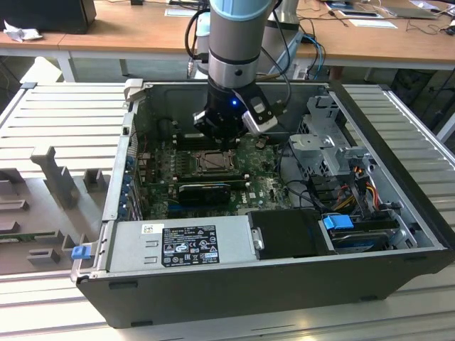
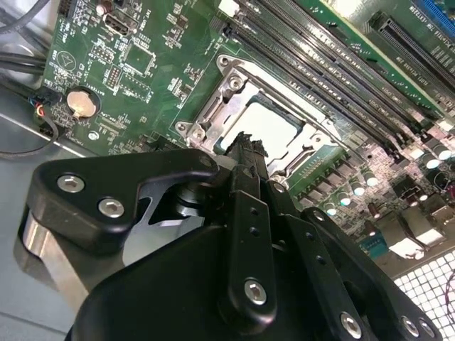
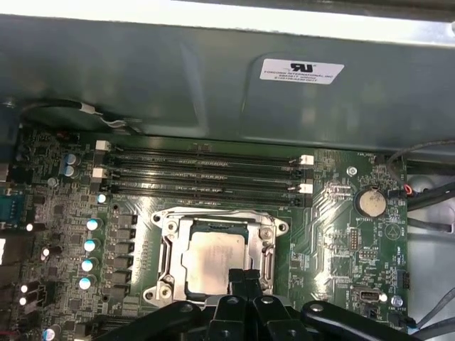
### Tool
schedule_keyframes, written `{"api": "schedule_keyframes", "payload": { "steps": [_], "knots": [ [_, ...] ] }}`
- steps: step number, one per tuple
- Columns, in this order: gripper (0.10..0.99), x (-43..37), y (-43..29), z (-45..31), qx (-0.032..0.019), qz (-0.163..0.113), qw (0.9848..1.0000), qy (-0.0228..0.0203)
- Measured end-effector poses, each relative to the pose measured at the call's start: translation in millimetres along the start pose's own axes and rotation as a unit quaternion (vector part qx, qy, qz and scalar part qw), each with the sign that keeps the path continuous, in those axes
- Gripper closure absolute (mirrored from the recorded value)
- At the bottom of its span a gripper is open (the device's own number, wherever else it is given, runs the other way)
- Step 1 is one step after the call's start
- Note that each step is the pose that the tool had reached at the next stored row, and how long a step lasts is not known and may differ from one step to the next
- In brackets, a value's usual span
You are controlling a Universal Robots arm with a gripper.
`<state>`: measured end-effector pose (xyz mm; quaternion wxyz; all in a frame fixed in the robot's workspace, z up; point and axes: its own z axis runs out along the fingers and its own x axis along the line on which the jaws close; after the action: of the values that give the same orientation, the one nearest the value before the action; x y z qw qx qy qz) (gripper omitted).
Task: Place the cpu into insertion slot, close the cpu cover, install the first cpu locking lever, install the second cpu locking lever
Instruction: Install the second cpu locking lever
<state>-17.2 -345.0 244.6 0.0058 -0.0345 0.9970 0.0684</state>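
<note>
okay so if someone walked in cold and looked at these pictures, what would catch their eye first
Probably the big grey arm reaching down into the open computer case, its gripper poised with fingertips together just over the cpu. The cpu, pale and silvery, already lies in the insertion slot amid the green board, with the cpu cover framing it. In the exterior view, the blue light on the arm's wrist also stands out.

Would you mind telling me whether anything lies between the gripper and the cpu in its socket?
Nothing visible does. In both wrist views the cpu lies in the insertion slot, its top showing through the window of the silver cpu cover. The gripper, fingers together, sits just over the chip's near edge with no cable or part between.
</note>
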Motion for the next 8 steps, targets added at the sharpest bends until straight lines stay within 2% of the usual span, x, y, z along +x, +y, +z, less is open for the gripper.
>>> {"api": "schedule_keyframes", "payload": {
  "steps": [8],
  "knots": [
    [0.98, 0.1, -2.1, -0.3, 0.0001, 0.0, 1.0, 0.0]
  ]
}}
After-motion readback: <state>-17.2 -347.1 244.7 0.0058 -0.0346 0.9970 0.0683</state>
